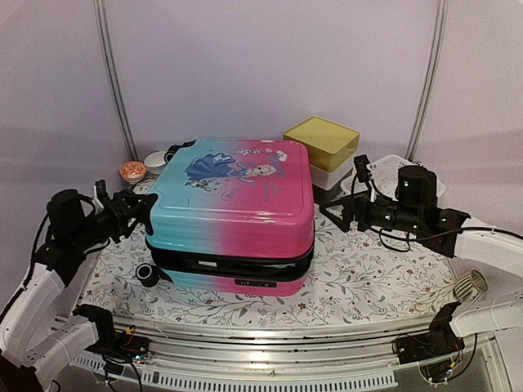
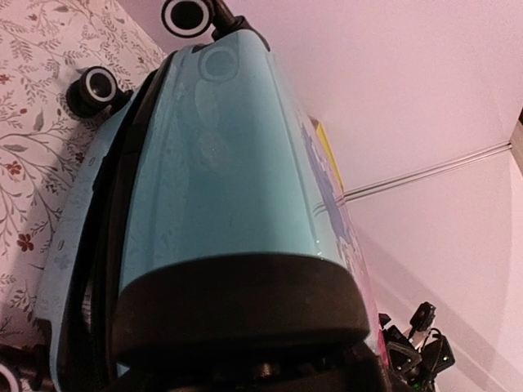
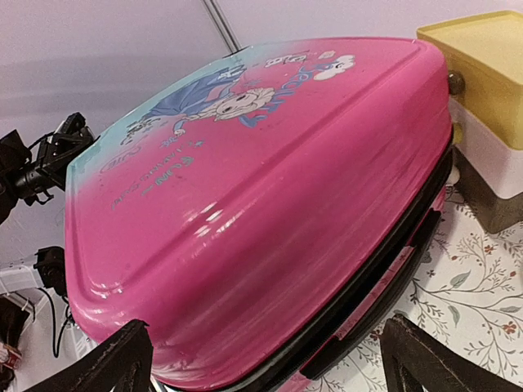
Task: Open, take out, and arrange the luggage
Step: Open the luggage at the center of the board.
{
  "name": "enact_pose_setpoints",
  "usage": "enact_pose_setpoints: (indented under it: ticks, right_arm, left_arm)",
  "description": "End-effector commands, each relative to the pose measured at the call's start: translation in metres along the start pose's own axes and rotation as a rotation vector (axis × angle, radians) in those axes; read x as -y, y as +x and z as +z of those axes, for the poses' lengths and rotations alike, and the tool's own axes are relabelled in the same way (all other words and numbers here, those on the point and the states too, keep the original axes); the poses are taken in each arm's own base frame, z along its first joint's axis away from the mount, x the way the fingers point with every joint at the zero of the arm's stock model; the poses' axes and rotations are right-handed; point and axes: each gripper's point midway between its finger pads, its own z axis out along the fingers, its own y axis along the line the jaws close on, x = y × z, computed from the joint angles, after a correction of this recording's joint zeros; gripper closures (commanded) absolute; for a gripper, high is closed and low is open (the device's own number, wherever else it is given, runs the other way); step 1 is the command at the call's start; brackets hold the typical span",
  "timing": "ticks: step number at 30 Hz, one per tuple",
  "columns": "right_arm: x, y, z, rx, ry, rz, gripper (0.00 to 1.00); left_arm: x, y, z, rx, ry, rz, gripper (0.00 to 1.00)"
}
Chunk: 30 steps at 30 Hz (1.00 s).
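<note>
Here: glossy hard-shell luggage (image 1: 233,208), rounded corners, on floral tablecloth (image 1: 368,279).

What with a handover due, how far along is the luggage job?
Done: nothing yet; the suitcase lies flat and looks shut, with nothing taken out. In hand: the left fingers are at its turquoise end, while the right fingers stand open just short of the pink end. Left: opening it, taking out whatever is inside, arranging it.
</note>
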Motion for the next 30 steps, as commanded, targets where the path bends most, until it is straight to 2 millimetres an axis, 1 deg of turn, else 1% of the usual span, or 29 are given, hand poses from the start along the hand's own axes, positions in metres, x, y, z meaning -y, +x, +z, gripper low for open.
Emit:
enact_pose_setpoints:
  ticks: [1, 3, 5, 6, 10, 14, 16, 19, 24, 30]
  right_arm:
    - [0.008, -0.018, -0.020, 0.138, 0.079, -0.044, 0.01]
    - [0.016, -0.015, -0.028, 0.183, 0.113, -0.058, 0.01]
    - [0.030, -0.011, -0.035, 0.226, 0.184, -0.063, 0.01]
    - [0.034, -0.009, -0.038, 0.238, 0.201, -0.068, 0.01]
    - [0.038, -0.008, -0.040, 0.242, 0.228, -0.130, 0.01]
    - [0.039, -0.011, -0.040, 0.286, 0.238, -0.201, 0.01]
    - [0.035, -0.014, -0.041, 0.325, 0.224, -0.272, 0.02]
    - [0.020, -0.018, -0.040, 0.385, 0.187, -0.420, 0.03]
    - [0.005, -0.025, -0.023, 0.419, 0.172, -0.621, 0.03]
    - [-0.015, -0.030, 0.002, 0.462, 0.163, -0.822, 0.04]
  left_arm:
    - [0.082, -0.022, -0.012, 0.045, 0.258, 0.037, 0.56]
    - [0.090, -0.029, -0.013, 0.064, 0.271, 0.041, 0.56]
    - [0.102, -0.038, -0.016, 0.095, 0.285, 0.057, 0.55]
    - [0.107, -0.041, -0.017, 0.105, 0.291, 0.064, 0.55]
    - [0.122, -0.053, -0.015, 0.124, 0.307, 0.083, 0.55]
    - [0.132, -0.061, -0.008, 0.127, 0.323, 0.089, 0.55]
    - [0.134, -0.065, -0.005, 0.131, 0.328, 0.090, 0.55]
    - [0.136, -0.069, 0.000, 0.133, 0.331, 0.091, 0.55]
    - [0.142, -0.075, 0.007, 0.131, 0.337, 0.094, 0.55]
    - [0.150, -0.082, 0.004, 0.155, 0.340, 0.108, 0.55]
